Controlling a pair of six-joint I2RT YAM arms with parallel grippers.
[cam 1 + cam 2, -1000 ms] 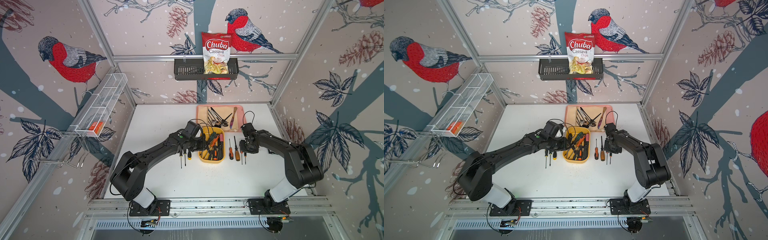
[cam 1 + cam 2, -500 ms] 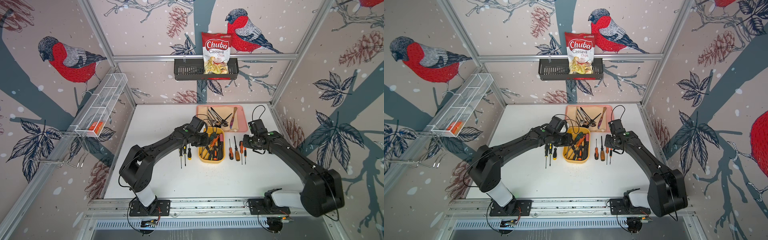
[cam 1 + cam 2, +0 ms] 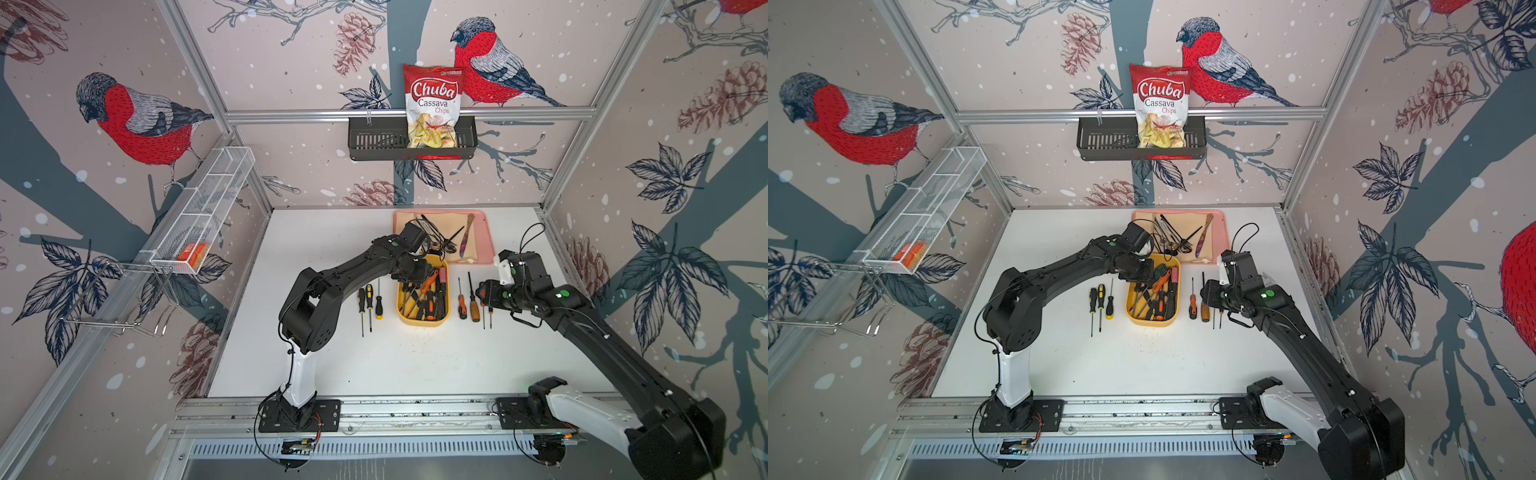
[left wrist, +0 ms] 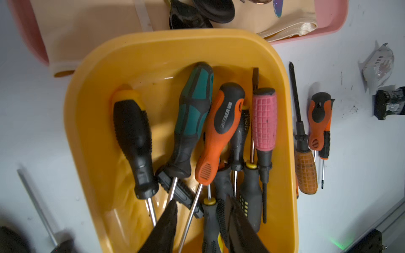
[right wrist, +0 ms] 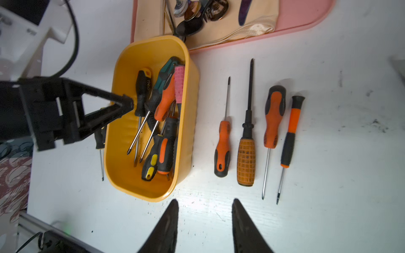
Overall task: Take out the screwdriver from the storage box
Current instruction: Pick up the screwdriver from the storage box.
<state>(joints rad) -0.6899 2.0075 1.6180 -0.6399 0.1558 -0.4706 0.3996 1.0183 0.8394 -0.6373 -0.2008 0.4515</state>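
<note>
From my console I see the storage box (image 3: 424,321) sitting mid-way across the white table (image 3: 395,365), its far end just beside the pink tray (image 3: 487,237); it holds a heap of screwdrivers lying roughly lengthwise. In the left wrist view I can pick out a black-and-yellow screwdriver (image 4: 133,135), a teal screwdriver (image 4: 192,114), an orange screwdriver (image 4: 221,129) resting across its neighbours, and a pink screwdriver (image 4: 264,122) along the wall nearest the right arm.

The left gripper (image 4: 202,210) is down over the far left part of the box. Its fingers are parted, and the orange screwdriver's shaft and another dark handle show in the gap, with nothing pinched; I cannot tell whether a fingertip touches anything.

The right gripper (image 5: 205,203) hovers above the table on the box's right side, fingers spread and empty; a row of four screwdrivers (image 5: 246,157) lies flat on the table near it, apart from the box. A row of three screwdrivers (image 3: 370,301) lies on the box's left side, also clear of it.
</note>
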